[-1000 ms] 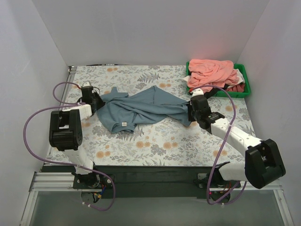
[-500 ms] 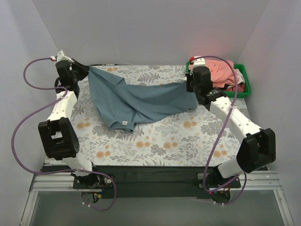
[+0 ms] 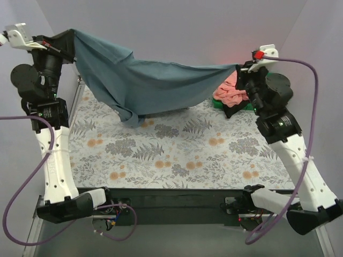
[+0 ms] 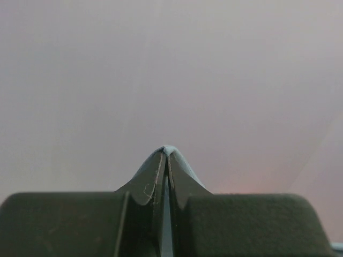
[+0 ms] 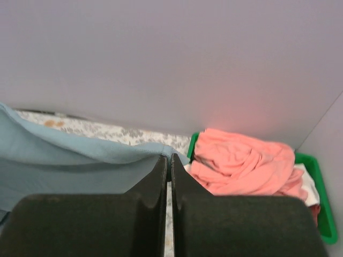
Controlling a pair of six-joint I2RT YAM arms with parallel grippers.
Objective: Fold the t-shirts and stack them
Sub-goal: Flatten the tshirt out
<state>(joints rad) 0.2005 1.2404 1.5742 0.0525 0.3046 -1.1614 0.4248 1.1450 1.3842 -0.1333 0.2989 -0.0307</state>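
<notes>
The dusty grey-blue t-shirt hangs stretched in the air between my two raised grippers, its lower edge sagging toward the table at the left. My left gripper is shut on its upper left corner; a sliver of blue cloth shows pinched at the fingertips. My right gripper is shut on the right corner, and the blue cloth runs off to the left of its fingers. Salmon-pink t-shirts lie heaped behind the right arm, also seen in the right wrist view.
The green bin holds the pink pile with a white piece at its edge, at the back right of the table. The floral table cover spreads under the hanging shirt. White walls close in the back and both sides.
Both arms have risen high and moved apart, lifting the grey-blue shirt off the table until it hangs stretched between them.
</notes>
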